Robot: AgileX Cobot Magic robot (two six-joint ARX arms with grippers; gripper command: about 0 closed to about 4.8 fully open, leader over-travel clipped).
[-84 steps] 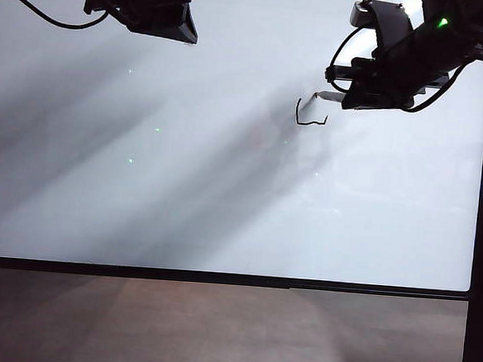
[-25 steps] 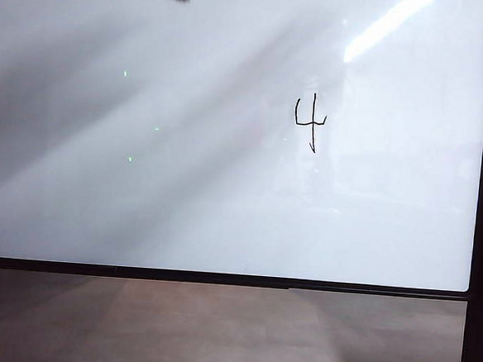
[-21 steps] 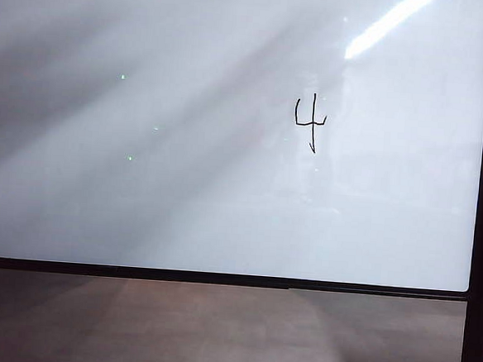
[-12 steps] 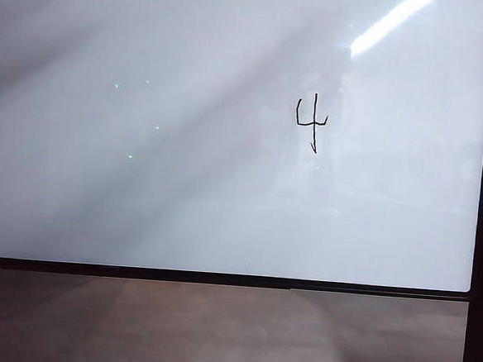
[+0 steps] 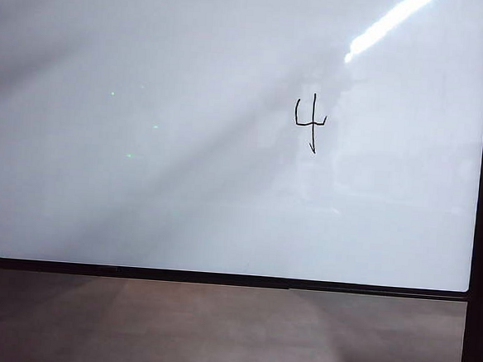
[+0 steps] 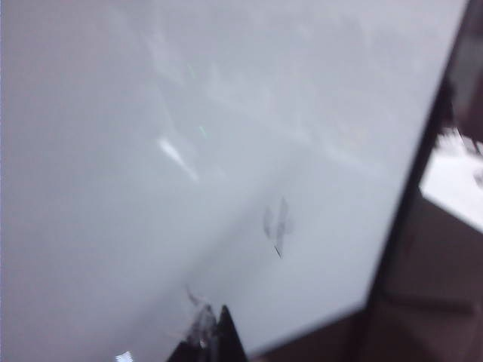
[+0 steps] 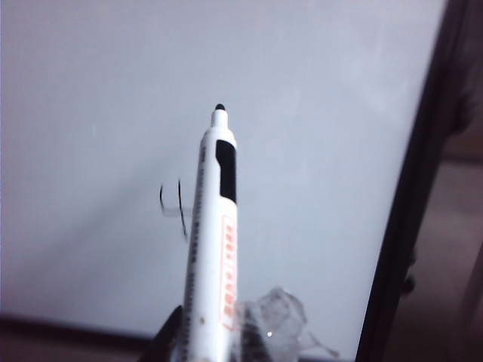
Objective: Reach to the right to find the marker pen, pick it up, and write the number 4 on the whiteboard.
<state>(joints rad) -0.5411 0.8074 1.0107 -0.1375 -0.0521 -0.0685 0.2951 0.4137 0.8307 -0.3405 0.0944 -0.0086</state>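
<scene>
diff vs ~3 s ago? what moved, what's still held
Both arms left the exterior view; the number 4 gained its vertical stroke. The right gripper, now off the whiteboard, still holds the marker pen. Left gripper holds nothing visible. Board unmoved.

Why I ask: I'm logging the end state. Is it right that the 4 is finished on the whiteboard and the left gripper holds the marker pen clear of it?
Not quite: the right gripper holds the marker pen, as the right wrist view shows. The number 4 is finished on the whiteboard, and the pen is clear of it.
</scene>
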